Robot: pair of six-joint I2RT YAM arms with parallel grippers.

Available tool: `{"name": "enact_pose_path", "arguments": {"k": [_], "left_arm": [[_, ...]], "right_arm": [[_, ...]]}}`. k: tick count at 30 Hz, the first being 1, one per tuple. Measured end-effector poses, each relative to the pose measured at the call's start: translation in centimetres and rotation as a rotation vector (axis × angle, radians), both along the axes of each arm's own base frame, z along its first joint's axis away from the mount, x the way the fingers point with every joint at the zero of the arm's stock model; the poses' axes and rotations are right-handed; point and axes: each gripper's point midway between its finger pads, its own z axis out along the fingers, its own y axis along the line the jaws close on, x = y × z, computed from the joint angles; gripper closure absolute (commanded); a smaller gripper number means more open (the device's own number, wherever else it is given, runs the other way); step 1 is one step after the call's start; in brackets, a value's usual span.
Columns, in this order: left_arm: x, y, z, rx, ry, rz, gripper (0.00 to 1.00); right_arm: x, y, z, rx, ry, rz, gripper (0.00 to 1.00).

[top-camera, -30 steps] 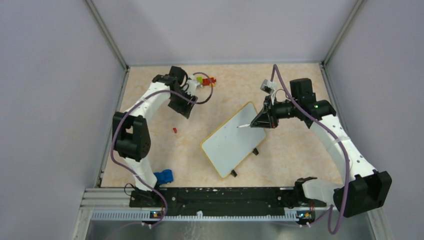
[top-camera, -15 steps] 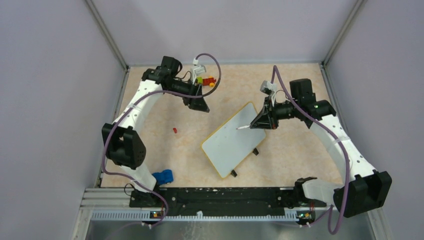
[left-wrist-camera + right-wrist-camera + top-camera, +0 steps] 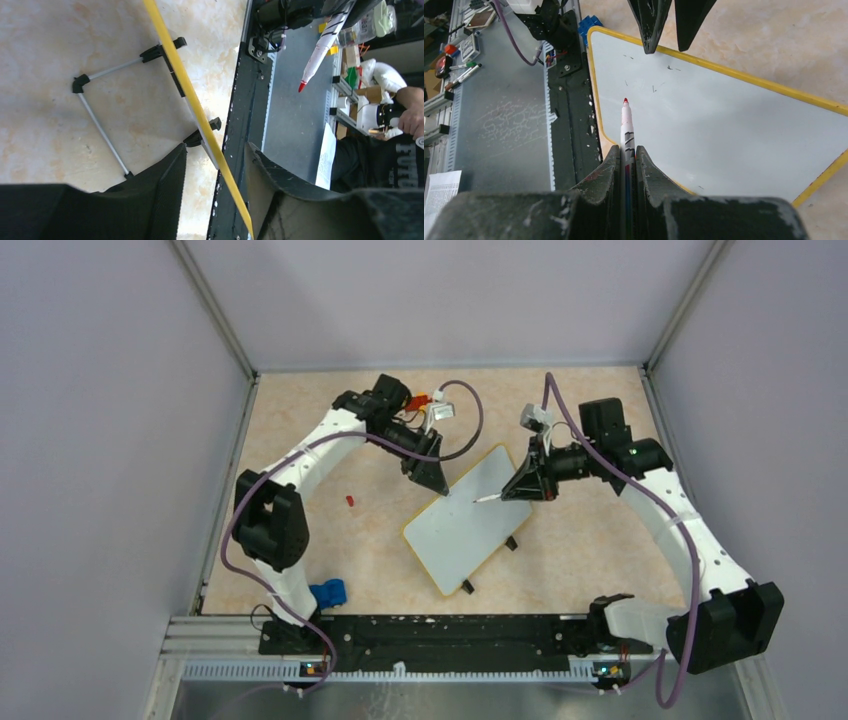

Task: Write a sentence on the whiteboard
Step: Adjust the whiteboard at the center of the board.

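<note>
Two grippers meet over a propped whiteboard at mid-table.

The beige marbled table (image 3: pixel 580 400) carries the whiteboard (image 3: pixel 462 532) near its middle, set at a diagonal and tilted up on a thin wire stand (image 3: pixel 102 132) with small black feet. The board has a yellow rim, and its glossy white face shows only a few faint dark specks. At the far-left rim the left gripper (image 3: pixel 215 147) has its fingers spread apart, with the yellow edge running between them; contact with the rim cannot be told. From the right, the right gripper (image 3: pixel 626 148) is clamped tight on a red marker (image 3: pixel 626 125). The marker's red tip points across the board's face, and whether it touches cannot be told. A blue object (image 3: pixel 327 593) lies beside the left arm's base, and a tiny red piece (image 3: pixel 349 500) lies on the table left of the board.
</note>
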Motion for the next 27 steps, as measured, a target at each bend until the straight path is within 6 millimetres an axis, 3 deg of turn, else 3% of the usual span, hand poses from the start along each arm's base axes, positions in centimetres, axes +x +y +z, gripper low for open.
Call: {"name": "enact_pose_path", "arguments": {"k": [7,13,20,26,27], "left_arm": [[-1.4,-1.4,-1.8,0.045,0.010,-0.064,0.76],[-2.0,-1.2,-2.5,0.102,0.048,-0.075,0.94],[-1.8,-1.4,-3.1,0.146,0.004,-0.132,0.94],[-1.8,-1.3,-3.2,0.154,0.003,-0.131,0.88],[-1.8,-1.4,-3.2,0.153,0.001,-0.130,0.82]], "right_arm": [[-0.5,-0.2,-0.3,-0.011,0.000,0.020,1.00],[-1.3,-0.4,-0.4,-0.018,0.005,0.044,1.00],[-1.7,-0.3,-0.2,-0.017,-0.001,0.066,1.00],[-2.1,-0.3,-0.3,-0.018,0.008,0.075,1.00],[-2.1,-0.3,-0.4,-0.019,0.009,0.077,1.00]]}}
